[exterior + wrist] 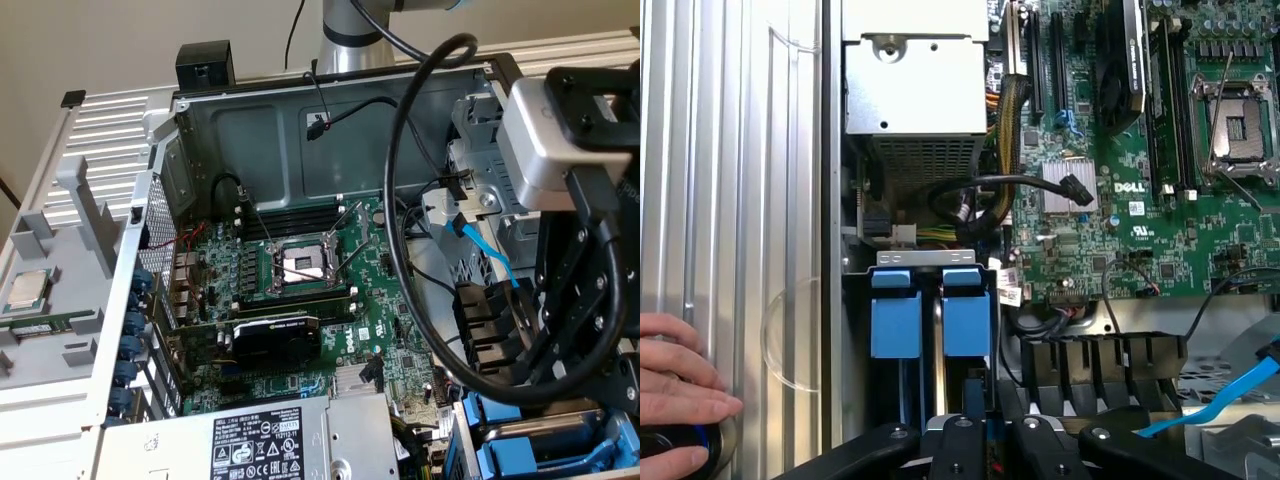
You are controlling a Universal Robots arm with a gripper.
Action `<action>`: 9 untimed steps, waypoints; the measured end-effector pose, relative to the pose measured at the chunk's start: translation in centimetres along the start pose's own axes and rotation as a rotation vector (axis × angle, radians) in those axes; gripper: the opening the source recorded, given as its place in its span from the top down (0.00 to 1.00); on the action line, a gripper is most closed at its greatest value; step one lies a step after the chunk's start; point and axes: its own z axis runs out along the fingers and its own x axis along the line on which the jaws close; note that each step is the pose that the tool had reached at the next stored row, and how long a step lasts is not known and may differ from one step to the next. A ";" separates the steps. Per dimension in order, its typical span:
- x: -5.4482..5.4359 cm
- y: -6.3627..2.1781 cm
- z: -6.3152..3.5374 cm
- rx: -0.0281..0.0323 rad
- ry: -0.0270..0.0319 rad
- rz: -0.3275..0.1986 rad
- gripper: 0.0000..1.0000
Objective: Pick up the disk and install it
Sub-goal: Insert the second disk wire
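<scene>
Wrist view: my pincer (978,428) by the disk (967,322) (grip: cannot tell);
probably stiff, weighty, shock-shy; I'd clasp its sides; exterior view, four o'clock of motherboard (300,300).

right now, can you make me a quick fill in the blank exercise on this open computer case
1. The handles of the two drive carriers in the bay are ____ in colour.
2. The brand name printed on the green motherboard is ____.
3. The processor socket in the middle of the board is ____, with no chip seated in it.
4. Resting on the ribbed metal surface beside the case is a person's ____.

Missing words: blue; Dell; empty; hand
</scene>
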 end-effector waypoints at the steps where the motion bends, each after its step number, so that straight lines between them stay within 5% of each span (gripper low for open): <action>1: 0.0 0.00 0.01 0.0000 0.0002 0.000 0.84; 9: 0.0 0.00 0.05 -0.0001 0.0030 0.002 0.84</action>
